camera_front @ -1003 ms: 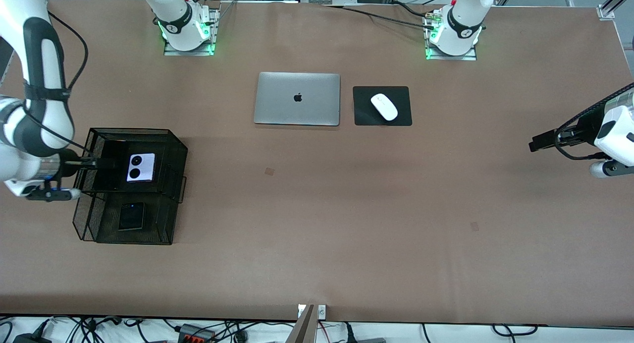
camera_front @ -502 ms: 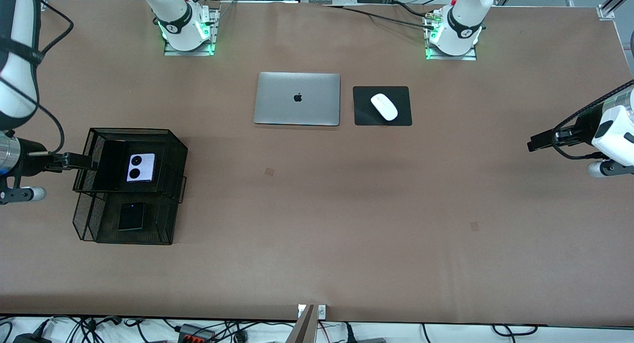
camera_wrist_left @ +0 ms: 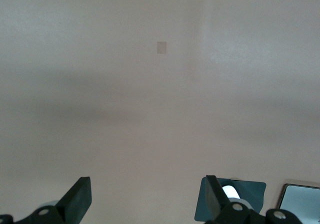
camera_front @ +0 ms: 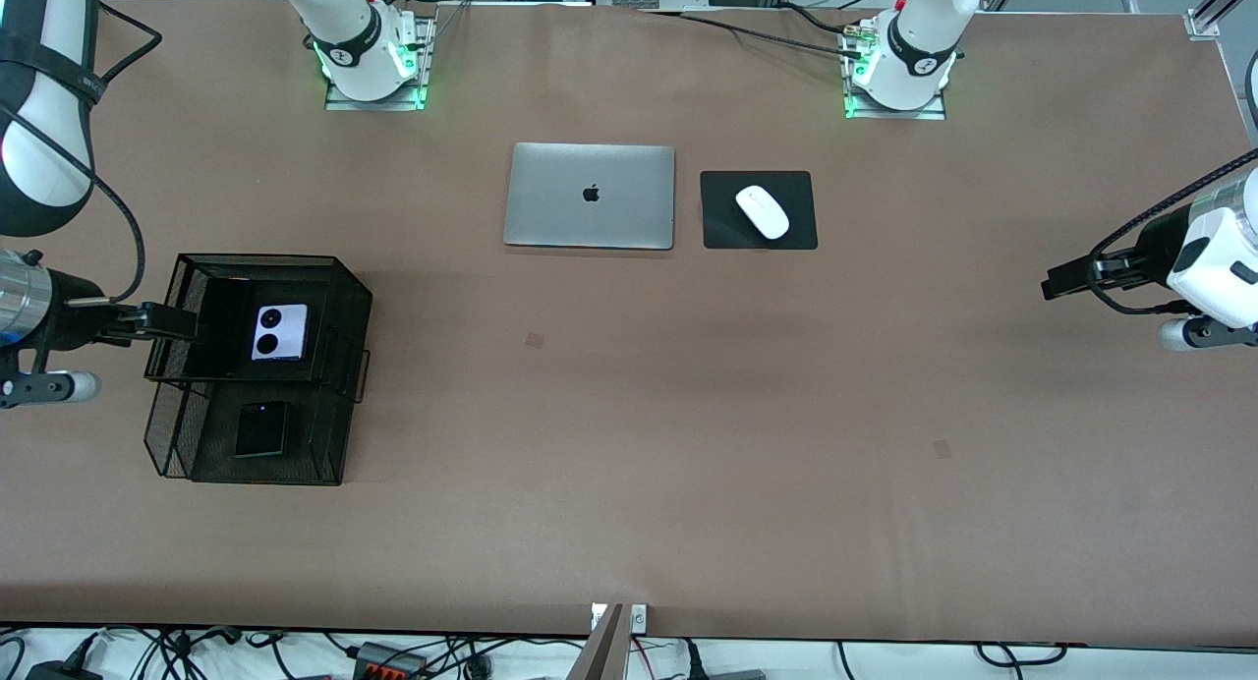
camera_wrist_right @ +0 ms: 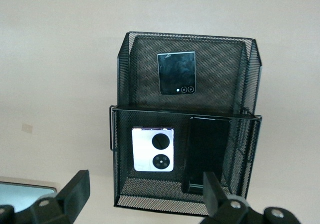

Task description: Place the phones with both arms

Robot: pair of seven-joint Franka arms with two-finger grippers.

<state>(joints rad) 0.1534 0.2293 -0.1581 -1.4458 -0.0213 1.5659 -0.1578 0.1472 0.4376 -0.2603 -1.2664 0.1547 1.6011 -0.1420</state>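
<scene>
Phones lay in the mesh rack [camera_front: 349,297]: lilac-white phone [camera_front: 279,332] and long black slab [camera_wrist_right: 207,154] above, squarish black phone [camera_front: 260,428] below. Right gripper [camera_front: 167,320], jaws apart, hovered well above it, clear of the mesh; left gripper [camera_front: 1066,279], jaws apart, waited over bare table

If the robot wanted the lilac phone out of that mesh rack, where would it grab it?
Probably from straight above, pinching the two long edges. The lilac phone lies flat, lenses up, on the upper tier of the rack, and mesh walls block the sides. The black slab lies close beside it, so one finger must slip into that narrow gap. The open right gripper is nearest.
</scene>
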